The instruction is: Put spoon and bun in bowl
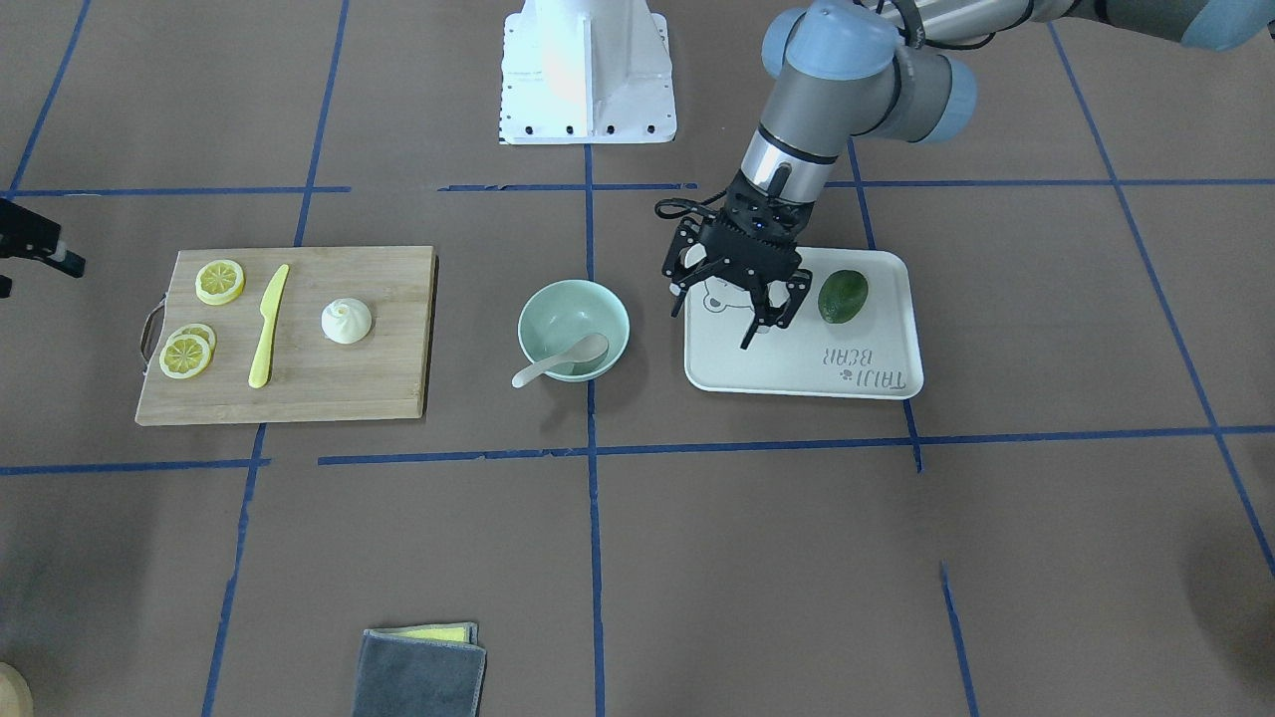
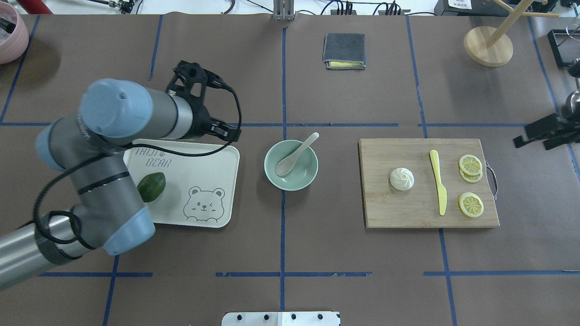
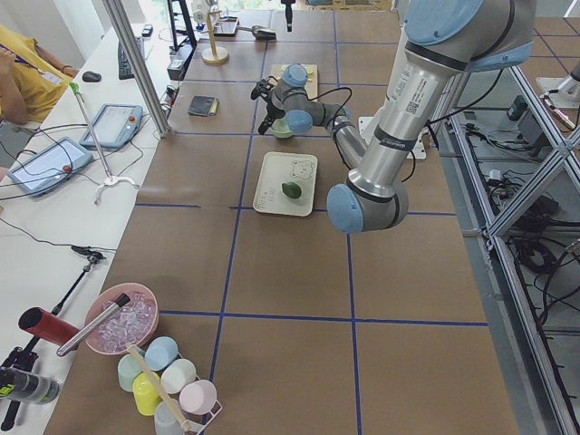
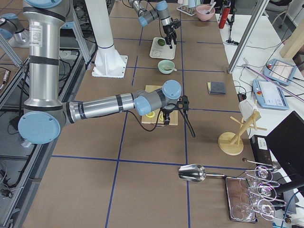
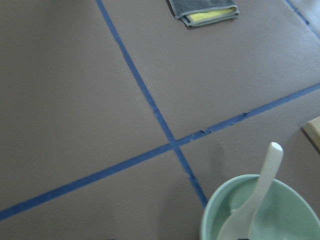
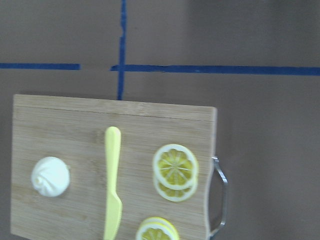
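The off-white spoon (image 1: pixel 563 358) lies with its scoop inside the mint-green bowl (image 1: pixel 553 309) and its handle resting over the rim; the left wrist view shows the spoon (image 5: pixel 260 190) in the bowl (image 5: pixel 285 215) too. The white pleated bun (image 1: pixel 346 321) sits on the wooden cutting board (image 1: pixel 319 388), also in the right wrist view (image 6: pixel 50 176). My left gripper (image 1: pixel 711 327) is open and empty, above the white tray (image 1: pixel 797 368) beside the bowl. My right gripper (image 2: pixel 530 136) looks open and empty, off the board's handle end.
A yellow plastic knife (image 1: pixel 267 329) and lemon slices (image 1: pixel 219 281) share the board with the bun. A dark green avocado (image 1: pixel 843 296) lies on the tray. A folded grey cloth (image 2: pixel 344 50) and a wooden stand (image 2: pixel 488 45) sit at the far side.
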`<state>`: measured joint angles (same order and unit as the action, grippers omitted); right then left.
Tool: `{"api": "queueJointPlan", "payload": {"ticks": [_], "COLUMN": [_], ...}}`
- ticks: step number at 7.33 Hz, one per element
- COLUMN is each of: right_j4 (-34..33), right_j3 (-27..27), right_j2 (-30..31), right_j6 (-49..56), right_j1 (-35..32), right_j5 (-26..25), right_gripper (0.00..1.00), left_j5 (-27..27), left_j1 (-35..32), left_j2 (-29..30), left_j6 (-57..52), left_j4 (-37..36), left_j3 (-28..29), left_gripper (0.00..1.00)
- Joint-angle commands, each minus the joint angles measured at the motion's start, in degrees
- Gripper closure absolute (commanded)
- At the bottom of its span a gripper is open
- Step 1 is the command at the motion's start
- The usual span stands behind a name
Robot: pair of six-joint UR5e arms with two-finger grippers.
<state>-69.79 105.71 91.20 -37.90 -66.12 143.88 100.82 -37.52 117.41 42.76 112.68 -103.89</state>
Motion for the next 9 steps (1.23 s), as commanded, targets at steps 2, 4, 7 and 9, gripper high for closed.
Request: {"api": "queueJointPlan", "payload": {"ticks": [2,4,7,9], "right_j4": [5.19,4.49,1.78,-0.17], "right_j3": [3.44,3.45,2.22,0.91], "right_j2": [-5.24,-8.75,-10.33,-11.82], "right_j6": [-22.86,-33.17,-33.56,-33.38], "right_j1": [19.04,26.19,30.17,31.58], "right_j5": [-20.91,-29.67,-33.74,-35.16], "right_gripper": [0.0,0.0,0.0,0.04], "left_j5": [9.03,19.28,19.15,19.15], "left_j1": [-11.83,-18.09,-18.2,-18.2], "left_j2": [-13.4,-18.16,-18.88,-18.89], "left_j6": [-15.63,-18.57,-20.34,-20.34], "left_j4": [-1.23,-0.89,-0.62,-0.62], "left_j3": [-8.59,-8.18,-7.82,-7.65], "left_gripper": [0.12,0.12,0.06,0.05]}}
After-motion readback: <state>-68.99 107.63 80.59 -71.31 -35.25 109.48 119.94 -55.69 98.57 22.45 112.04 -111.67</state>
